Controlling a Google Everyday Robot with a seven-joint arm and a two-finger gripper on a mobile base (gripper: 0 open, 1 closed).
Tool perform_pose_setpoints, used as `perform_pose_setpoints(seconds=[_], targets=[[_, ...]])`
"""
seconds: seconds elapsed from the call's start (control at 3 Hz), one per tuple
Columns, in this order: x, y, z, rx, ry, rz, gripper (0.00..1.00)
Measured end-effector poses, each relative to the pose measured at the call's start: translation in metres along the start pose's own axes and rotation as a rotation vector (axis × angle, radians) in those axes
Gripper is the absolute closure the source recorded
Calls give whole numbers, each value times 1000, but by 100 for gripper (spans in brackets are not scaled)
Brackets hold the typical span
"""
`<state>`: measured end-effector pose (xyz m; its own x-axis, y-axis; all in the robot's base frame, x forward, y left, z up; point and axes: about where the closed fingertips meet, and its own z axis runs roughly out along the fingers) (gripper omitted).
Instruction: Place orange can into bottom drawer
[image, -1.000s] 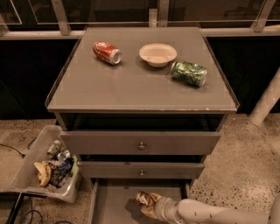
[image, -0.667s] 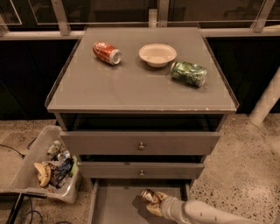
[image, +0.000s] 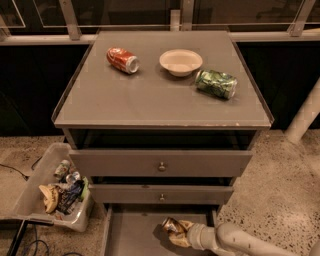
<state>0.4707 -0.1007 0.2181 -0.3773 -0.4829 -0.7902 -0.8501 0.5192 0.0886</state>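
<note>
The arm (image: 240, 241) entered from the lower right corner and lay nearly level, its pale tubular link pointing left over the open bottom drawer (image: 131, 234). The wrist ended in the claw (image: 176, 232), positioned over the right half of the drawer tray, just below the front of the drawer above. The tan fingers (image: 182, 237) were closed around one orange can (image: 168, 224), pinching it. The can was tilted, with a silver end facing up and left. Whether the can touched the tray floor could not be told.

Item count:
- Drawers: three. The two upper drawers (image: 160, 161) were slightly pulled out, each with one small round knob (image: 161, 166). The bottom drawer was pulled out farthest.
- Cans on the bench (image: 150, 102): two, both lying on their sides. One red can (image: 122, 60) lay at the rear left and one green can (image: 216, 83) at the right.
- Bowls: one pale bowl (image: 180, 62), upright, between the two cans at the rear.
- Bins: one clear bin (image: 31, 197) on the floor to the left of the cabinet, holding mixed litter.
</note>
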Motion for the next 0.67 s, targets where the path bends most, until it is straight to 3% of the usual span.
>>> perform_pose_setpoints(seconds=[0.67], targets=[[-3, 10, 10, -7, 27, -27, 100]])
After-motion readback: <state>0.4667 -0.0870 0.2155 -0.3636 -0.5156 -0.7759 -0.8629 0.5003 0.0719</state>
